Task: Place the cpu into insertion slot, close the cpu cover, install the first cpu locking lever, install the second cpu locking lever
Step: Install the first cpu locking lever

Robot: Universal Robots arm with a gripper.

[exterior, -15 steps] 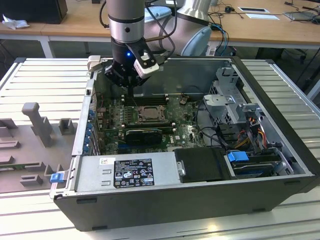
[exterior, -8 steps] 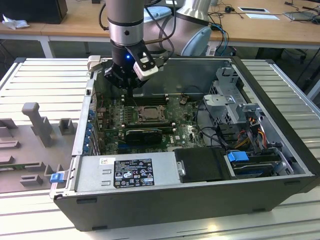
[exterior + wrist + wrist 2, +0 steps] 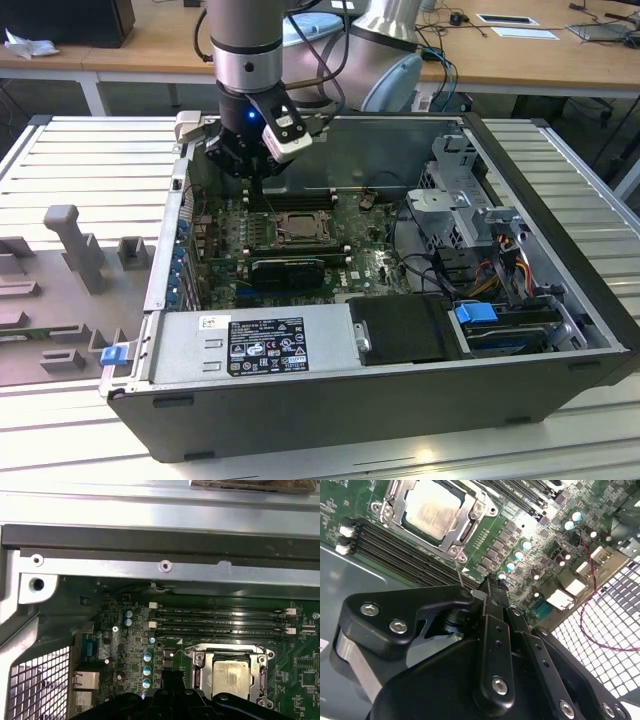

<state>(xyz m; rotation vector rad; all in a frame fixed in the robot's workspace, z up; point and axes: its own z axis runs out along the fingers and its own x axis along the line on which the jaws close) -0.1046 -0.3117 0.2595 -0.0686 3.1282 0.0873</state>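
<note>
Tool (image 3: 492, 583) clenched, tips down beside socket; arm (image 3: 245, 50) upright over case (image 3: 400, 400); cpu (image 3: 427, 511) seated in insertion slot (image 3: 401, 511), cpu cover (image 3: 466, 524) closed over it; thin lever (image 3: 458, 572) end hidden behind tool.

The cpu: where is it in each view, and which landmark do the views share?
Exterior view: the cpu lies mid-way inside the open computer case.
Second wrist view: the cpu lies inside its metal cover frame.
First wrist view: the cpu lies inside the same frame.
Shared landmark: the long black memory slots beside it.
</note>
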